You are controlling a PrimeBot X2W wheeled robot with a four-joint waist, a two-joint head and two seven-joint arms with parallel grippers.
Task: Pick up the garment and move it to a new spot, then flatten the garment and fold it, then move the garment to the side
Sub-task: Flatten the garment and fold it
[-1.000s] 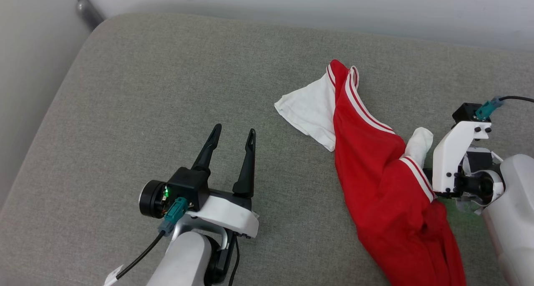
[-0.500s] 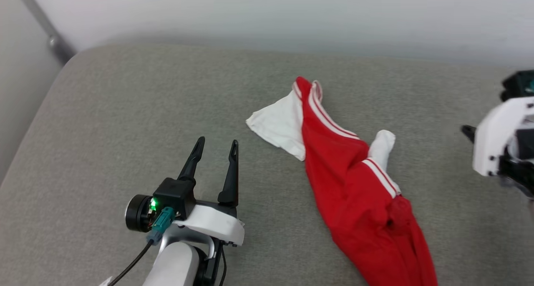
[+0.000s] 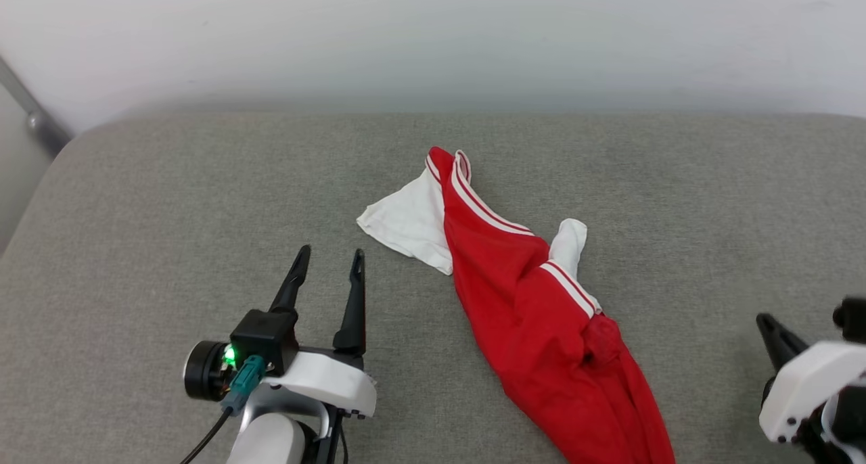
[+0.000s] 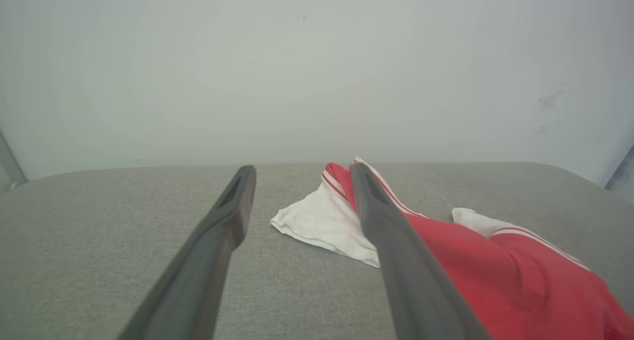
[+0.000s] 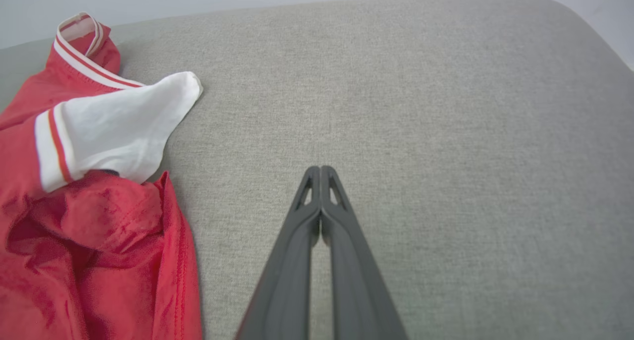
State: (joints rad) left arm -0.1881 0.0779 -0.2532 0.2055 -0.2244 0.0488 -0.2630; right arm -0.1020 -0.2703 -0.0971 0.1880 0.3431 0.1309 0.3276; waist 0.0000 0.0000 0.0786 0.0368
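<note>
The garment (image 3: 528, 308) is a red jersey with white sleeves and striped trim, lying bunched in a long strip on the grey cushion (image 3: 169, 200). It runs from mid-cushion toward the near right edge. In the left wrist view the garment (image 4: 495, 270) lies ahead and to the right, one white sleeve (image 4: 322, 226) between the fingers' line of sight. My left gripper (image 3: 329, 256) stands open and empty, left of the white sleeve. My right gripper (image 5: 320, 169) is shut with nothing in it, over bare cushion right of the garment (image 5: 89, 206). Only part of the right gripper (image 3: 775, 332) shows at the lower right of the head view.
A pale wall (image 3: 433, 38) rises behind the cushion. A grey metal bar (image 3: 30, 116) stands at the far left corner. Bare fabric stretches to the left of the garment and to its right (image 5: 446, 107).
The head camera has tilted, so the whole scene sits lower and further left. My right gripper has drawn back from the garment's right side and now sits apart from it. The garment lies still.
</note>
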